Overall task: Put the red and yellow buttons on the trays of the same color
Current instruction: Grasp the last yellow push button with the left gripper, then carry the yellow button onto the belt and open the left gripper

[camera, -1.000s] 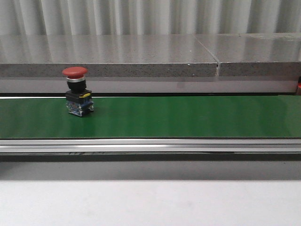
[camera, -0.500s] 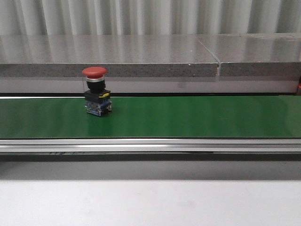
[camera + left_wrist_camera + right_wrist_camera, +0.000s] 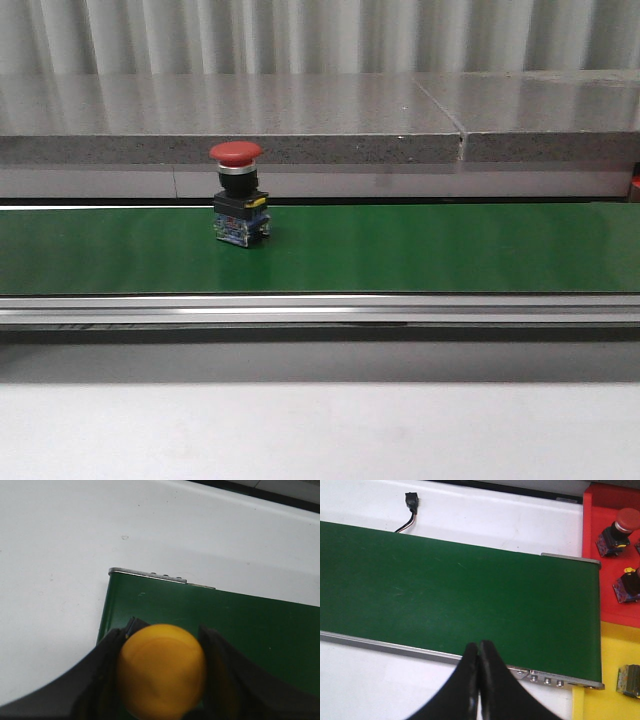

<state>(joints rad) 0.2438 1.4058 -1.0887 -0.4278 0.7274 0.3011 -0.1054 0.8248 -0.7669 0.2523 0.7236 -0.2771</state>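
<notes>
Jaws on the left gripper [image 3: 162, 680] are clamped around a yellow button [image 3: 162, 675], its round cap sitting squarely between the two fingers, with the near end of the green belt [image 3: 240, 625] just below and beyond them and the white counter [image 3: 55, 580] off to the side. Jaws on the right gripper [image 3: 479, 680] are pressed together with nothing between them, hanging over the near rail of the belt [image 3: 445, 585] at its other end.

From the front, a red button [image 3: 239, 195] stands upright on the belt [image 3: 420, 248], cap on top, so its long axis is vertical. It sits toward the left half of the belt, and it does not show in either wrist view, so I cannot place it exactly against either pair of jaws.

Beyond the belt's end on the right arm's side lie a red tray [image 3: 612, 585], already holding at least three red buttons, and a yellow tray [image 3: 615, 650] with one item at its edge. My guess is the red button belongs to the right arm, being free, though well away from the trays, while the left arm's yellow one lies well apart from its tray, at the opposite end.
</notes>
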